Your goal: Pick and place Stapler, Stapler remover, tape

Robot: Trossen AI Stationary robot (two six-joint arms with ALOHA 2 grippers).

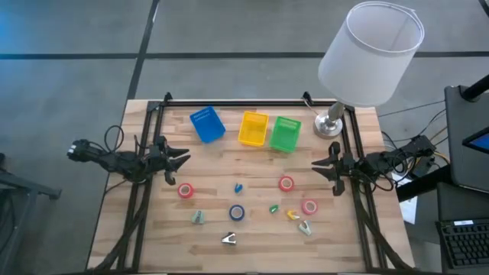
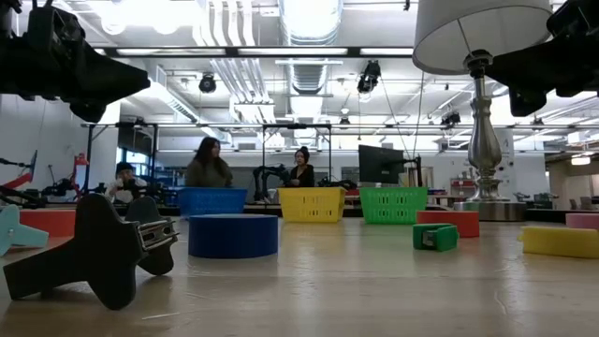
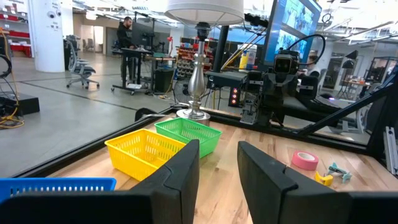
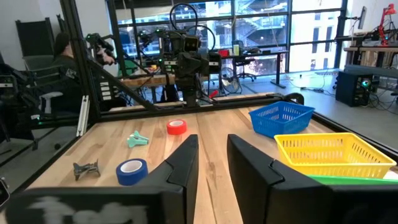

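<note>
I see both arms parked at the table's side edges. The left hand point(image 1: 182, 158) hangs above the left edge with its fingers point(image 3: 180, 171) spread apart, holding nothing. The right hand point(image 1: 317, 165) hangs above the right edge, fingers point(image 4: 185, 163) likewise parted and empty.

Along the far side of the table point(image 1: 252, 237) stand three bins in a row: blue bin point(image 1: 207, 124) at left, yellow bin point(image 1: 254, 129) in the middle, green bin point(image 1: 285, 134) at right. A lamp point(image 1: 365, 57) stands at the far right corner.

Three pink-red tape rolls lie flat on the table, none in a bin:
- left roll point(image 1: 185, 190), just beside the left hand's side;
- centre-right roll point(image 1: 286, 183), nearer than the green bin;
- right roll point(image 1: 309, 206), near and right of the previous one.

A blue roll point(image 1: 237, 212) lies at mid-table, near the front. Small items are scattered around it: a dark staple remover point(image 1: 229, 240) at the near edge, a pale green piece point(image 1: 198, 218) to the left, a small blue piece point(image 1: 238, 187) beyond the blue roll, a small green block point(image 1: 273, 208), a yellow piece point(image 1: 293, 215) and a pale piece point(image 1: 305, 227) to the right. I cannot tell which of these is a stapler.

People show in the room beyond the table.
</note>
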